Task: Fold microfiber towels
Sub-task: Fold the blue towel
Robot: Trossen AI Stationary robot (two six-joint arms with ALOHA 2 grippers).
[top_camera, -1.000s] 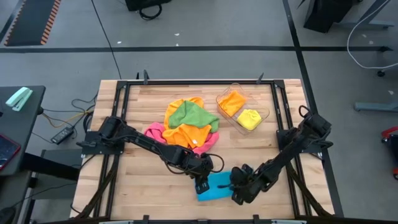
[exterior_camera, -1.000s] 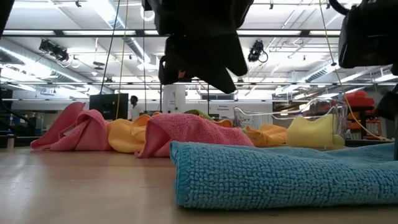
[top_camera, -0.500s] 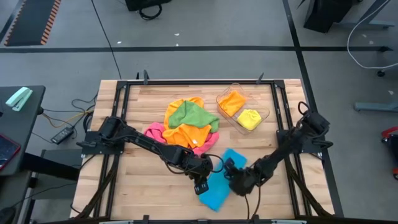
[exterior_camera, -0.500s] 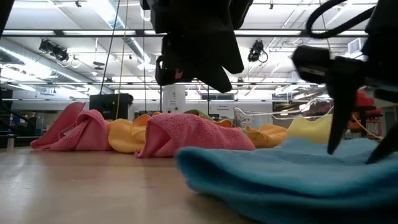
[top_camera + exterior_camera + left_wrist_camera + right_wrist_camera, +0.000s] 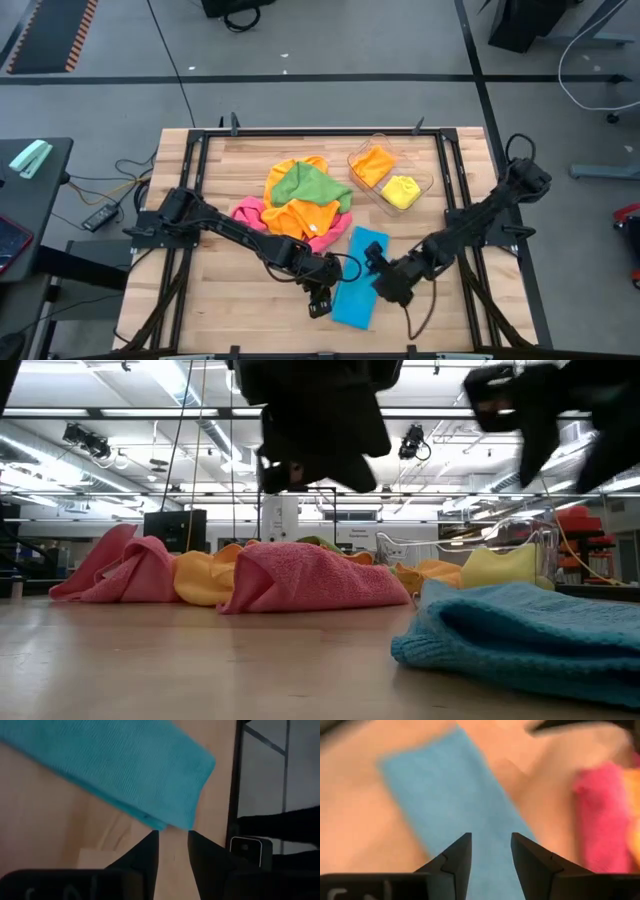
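A folded blue towel [image 5: 358,277] lies flat on the wooden table [image 5: 230,290], its length running near to far; in the low view the blue towel [image 5: 520,645] shows a thick rounded edge. My left gripper [image 5: 320,300] hovers open just left of its near end, with the fingertips [image 5: 172,835] short of the towel's corner [image 5: 192,815]. My right gripper [image 5: 380,272] is open and raised above the towel's right side [image 5: 470,815], with nothing between its fingers. A heap of pink [image 5: 250,212], orange [image 5: 300,215] and green [image 5: 308,185] towels lies behind.
A clear plastic tray [image 5: 425,185] at the far right holds an orange towel [image 5: 372,163] and a yellow towel [image 5: 402,190]. A black frame [image 5: 450,200] runs around the table. Bare wood lies near the front left and right of the blue towel.
My right gripper has rolled about its axis, swung toward the far edge and risen clear of the blue towel. The towel has turned about on the table: it lay left to right at the near edge and now lies near to far, more toward the middle.
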